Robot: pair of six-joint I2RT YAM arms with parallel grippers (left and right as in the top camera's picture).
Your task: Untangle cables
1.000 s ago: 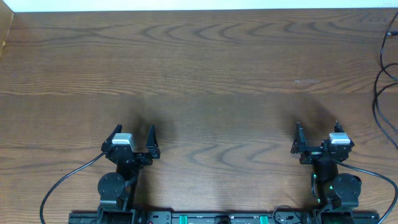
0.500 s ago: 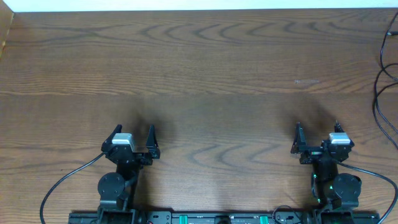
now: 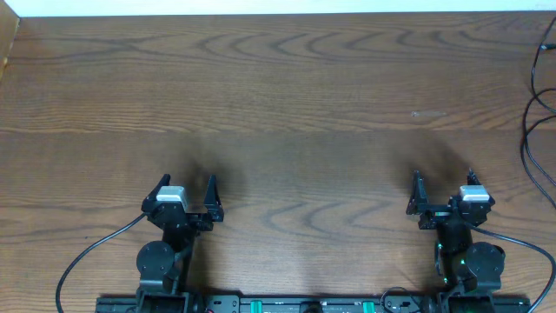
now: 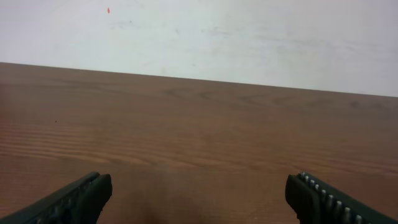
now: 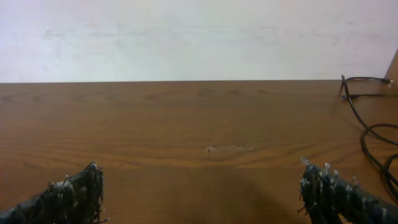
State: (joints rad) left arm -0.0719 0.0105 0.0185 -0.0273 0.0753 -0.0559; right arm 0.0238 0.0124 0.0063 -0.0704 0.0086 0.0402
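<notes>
The thin black cable (image 3: 524, 143) shows only in the overhead and right wrist views. It loops at the far right edge of the brown wood-grain counter (image 3: 287, 87), well apart from both arms. The left wrist view takes in only wood and a plain white wall (image 4: 199, 37). The cable runs out of frame, but an end with its plug is in view. The left end effector (image 3: 187, 182) and right end effector (image 3: 443, 176) both stand spread wide, gripping nothing.
</notes>
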